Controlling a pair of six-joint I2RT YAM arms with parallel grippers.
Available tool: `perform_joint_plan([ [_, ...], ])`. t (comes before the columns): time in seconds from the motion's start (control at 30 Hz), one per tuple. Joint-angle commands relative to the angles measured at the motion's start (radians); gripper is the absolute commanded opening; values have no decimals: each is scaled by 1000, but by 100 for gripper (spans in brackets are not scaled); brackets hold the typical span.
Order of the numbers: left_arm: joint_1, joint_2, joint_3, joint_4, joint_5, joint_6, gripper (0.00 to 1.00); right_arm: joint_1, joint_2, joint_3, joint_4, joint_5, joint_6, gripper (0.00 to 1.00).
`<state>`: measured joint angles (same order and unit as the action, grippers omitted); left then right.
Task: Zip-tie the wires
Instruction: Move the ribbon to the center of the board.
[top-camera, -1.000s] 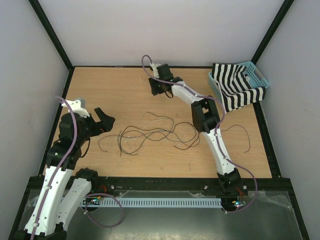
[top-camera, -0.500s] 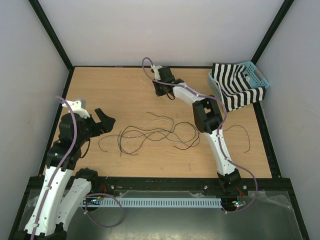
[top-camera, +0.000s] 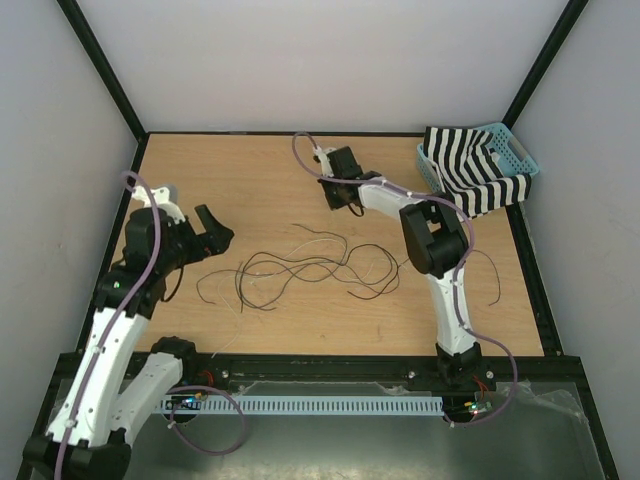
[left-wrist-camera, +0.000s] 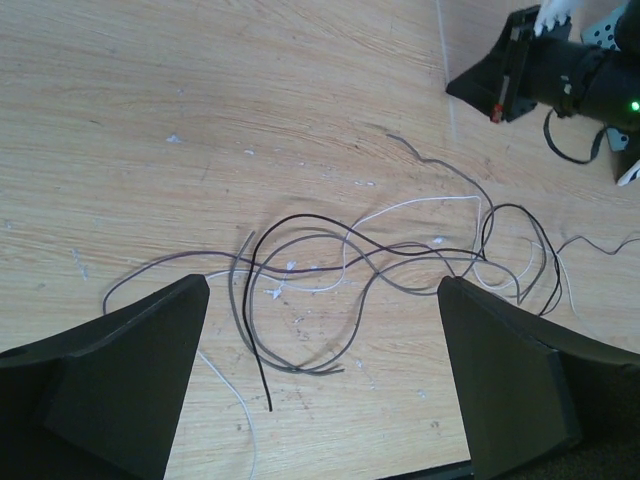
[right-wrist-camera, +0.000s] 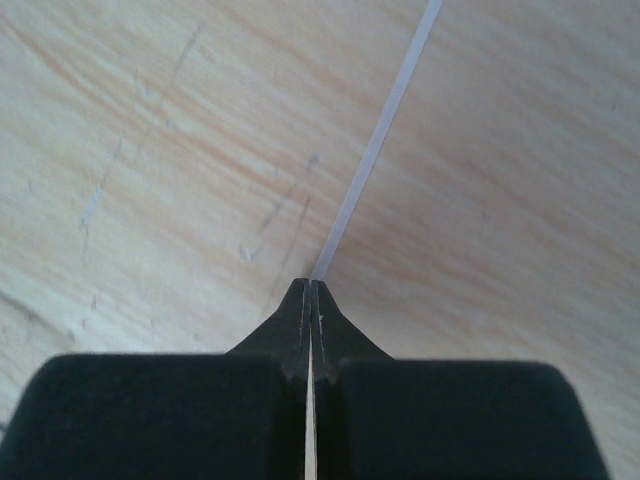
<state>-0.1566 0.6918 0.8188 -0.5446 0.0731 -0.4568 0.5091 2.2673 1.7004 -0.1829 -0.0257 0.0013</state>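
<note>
Wires (top-camera: 300, 268) loose, zip-tie (right-wrist-camera: 375, 150) in right claw (right-wrist-camera: 311, 285)

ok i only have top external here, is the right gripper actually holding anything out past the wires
observer: yes. The right wrist view shows the right gripper shut on a thin white strip, probably the zip tie, which runs out ahead of the fingertips over the wood.
operator: and the left, has it got any wire
observer: no. In the left wrist view the left gripper is open with its fingers wide apart. The wires lie loose on the table below the gap, and none is pinched.
</note>
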Motion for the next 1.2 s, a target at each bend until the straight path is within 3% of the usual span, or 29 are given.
perform_joint_plan([
  [0.0,1,103,72,11,55,6,99,4,-76,-178,-22,6,-5,1],
  [0.27,-1,367,193,18,159,48,99,4,-243,-402,36,-48,19,3],
  [0.47,-57,590,298,66,183,87,99,5,-358,-432,39,-88,72,22],
  [0.63,-107,797,365,243,212,74,99,-9,-504,-442,34,-76,124,36],
  [1.07,-298,1381,897,226,173,110,89,-111,-999,-722,13,74,225,57],
  [1.17,-324,1499,1016,205,158,99,83,-116,-1075,-748,-8,100,216,61],
])
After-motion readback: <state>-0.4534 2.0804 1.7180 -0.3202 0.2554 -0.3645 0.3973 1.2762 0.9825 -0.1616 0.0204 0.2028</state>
